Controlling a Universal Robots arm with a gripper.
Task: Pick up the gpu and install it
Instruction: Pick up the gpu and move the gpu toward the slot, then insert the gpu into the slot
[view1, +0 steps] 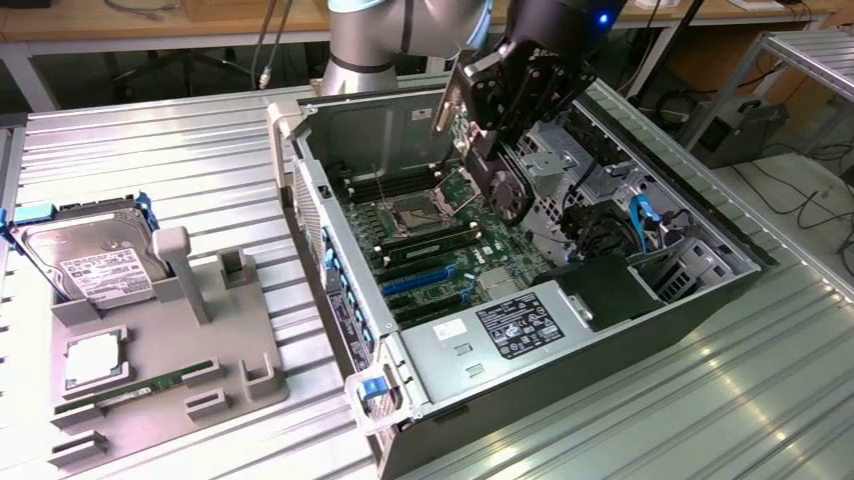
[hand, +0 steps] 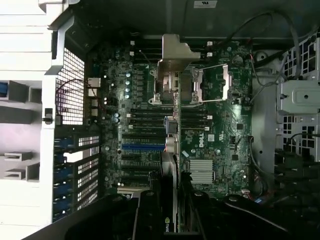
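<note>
Dark green with a black fan and a silver end bracket (hand: 172, 55), the one gpu (view1: 501, 190) hangs edge-down in the air above the motherboard (view1: 441, 240), inside the mouth of the open computer case (view1: 667, 310). The single gripper (view1: 514, 110) is clamped on its upper part, fingers narrowed onto the card. In the wrist view the gpu (hand: 170, 135) runs edge-on over the board towards the blue slots (hand: 142, 147). Well apart, on the exterior view's left, a grey holder (view1: 174, 360) carries one hard drive (view1: 94, 260), one memory stick (view1: 134, 388) and one square silver chip (view1: 91, 358). All of it rests on a ribbed metal table (view1: 694, 420); wooden benches and floor cables lie beyond
</note>
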